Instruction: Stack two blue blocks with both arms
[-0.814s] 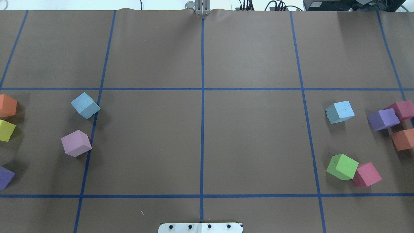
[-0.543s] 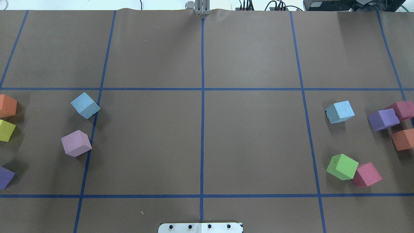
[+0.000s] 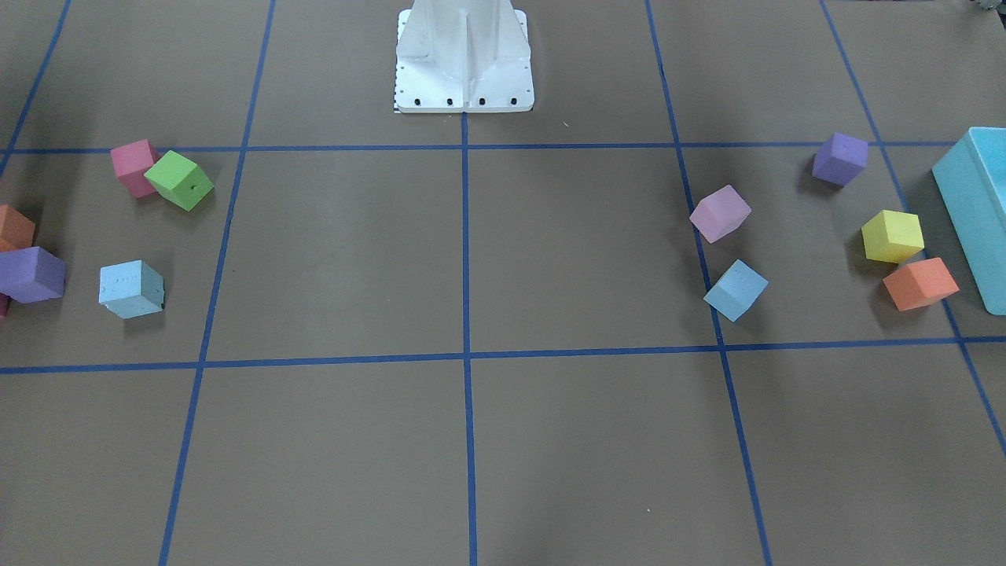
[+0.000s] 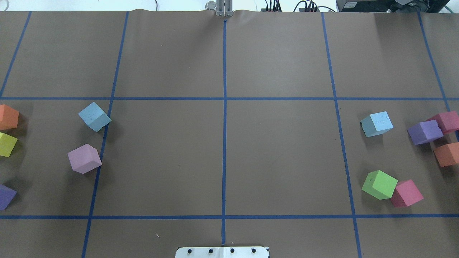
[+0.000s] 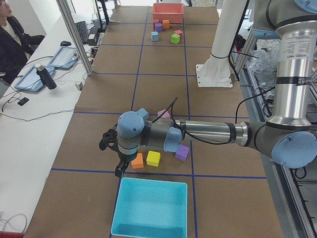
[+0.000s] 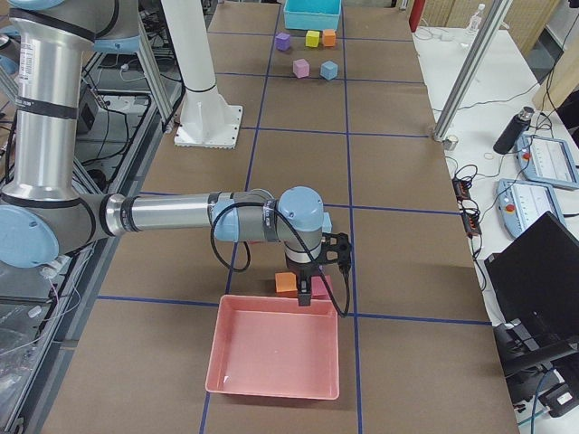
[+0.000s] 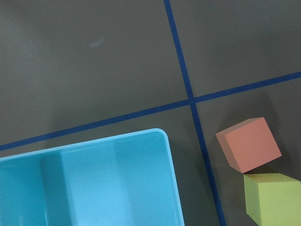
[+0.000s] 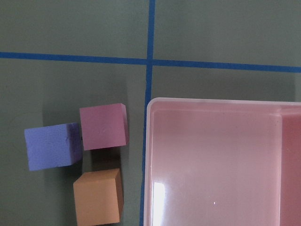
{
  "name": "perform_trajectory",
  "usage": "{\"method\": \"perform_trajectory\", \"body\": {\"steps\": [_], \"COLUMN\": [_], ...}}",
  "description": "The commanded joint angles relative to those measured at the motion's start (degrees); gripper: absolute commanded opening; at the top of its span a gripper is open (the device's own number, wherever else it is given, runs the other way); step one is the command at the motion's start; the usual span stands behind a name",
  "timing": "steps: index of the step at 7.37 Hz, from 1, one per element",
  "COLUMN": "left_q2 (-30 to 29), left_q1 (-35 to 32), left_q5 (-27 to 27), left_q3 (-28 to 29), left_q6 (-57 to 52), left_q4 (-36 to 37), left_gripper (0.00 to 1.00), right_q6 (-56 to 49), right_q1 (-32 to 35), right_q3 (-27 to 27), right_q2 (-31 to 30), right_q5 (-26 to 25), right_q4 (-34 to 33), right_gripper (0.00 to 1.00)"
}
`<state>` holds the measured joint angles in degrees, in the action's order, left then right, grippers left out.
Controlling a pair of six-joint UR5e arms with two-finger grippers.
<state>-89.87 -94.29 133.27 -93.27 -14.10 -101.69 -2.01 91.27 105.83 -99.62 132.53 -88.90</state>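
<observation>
Two pale blue blocks lie far apart on the brown table. One blue block [image 4: 94, 116] is on my left side, next to a pink-lilac cube [image 4: 84, 158]; it also shows in the front view [image 3: 736, 289]. The other blue block [image 4: 376, 124] is on my right side and shows in the front view [image 3: 131, 289]. Neither arm reaches into the overhead or front view. My left gripper [image 5: 119, 171] hangs over the corner of the turquoise bin [image 5: 151, 208]. My right gripper [image 6: 306, 297] hangs at the edge of the pink bin [image 6: 276, 348]. I cannot tell whether either is open or shut.
Orange [image 7: 248, 144] and yellow [image 7: 275, 197] cubes lie by the turquoise bin. Purple [image 8: 51, 146], magenta [image 8: 103, 126] and orange [image 8: 98, 195] cubes lie by the pink bin. Green [image 4: 379, 184] and red-pink [image 4: 406, 193] cubes touch at front right. The white pedestal [image 3: 464, 55] stands midway along the table's long edge.
</observation>
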Motion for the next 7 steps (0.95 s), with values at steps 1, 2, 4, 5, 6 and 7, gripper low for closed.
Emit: {"method": "perform_trajectory", "body": {"steps": [1,2,4,5,6,7], "left_q2": [-3.08,-2.77,-2.76,-2.68,-2.24,-2.24], "left_q1": [1.64,1.65,1.66,1.66,1.66,1.74], "left_q5": [0.23,1.19,4.53,4.54,4.54,4.54], "left_q3": [1.85,2.82,2.92,3.0,3.0,3.0], "left_q6": [2.56,5.37,5.31,5.4,5.4,5.31], "left_q4": [-2.56,-3.51,-3.78,-4.83,-5.01,-5.1], "left_gripper": [0.99,0.98,0.98,0.98,0.99,0.99], "right_q6": [-0.01,0.68,7.33,12.94,21.87,27.27], "right_q1": [-2.22,-4.85,-11.26,-15.29,-20.21,-25.56], "right_q3": [-0.18,-0.1,0.17,0.0,-0.27,-0.27], "right_q2": [0.82,1.7,4.94,6.96,9.94,12.23], "right_q5": [2.19,2.38,2.2,2.03,0.81,-2.34], "right_q4": [7.73,9.86,10.32,12.41,15.04,15.24], "right_gripper": [1.0,1.0,1.0,1.0,1.0,1.0]}}
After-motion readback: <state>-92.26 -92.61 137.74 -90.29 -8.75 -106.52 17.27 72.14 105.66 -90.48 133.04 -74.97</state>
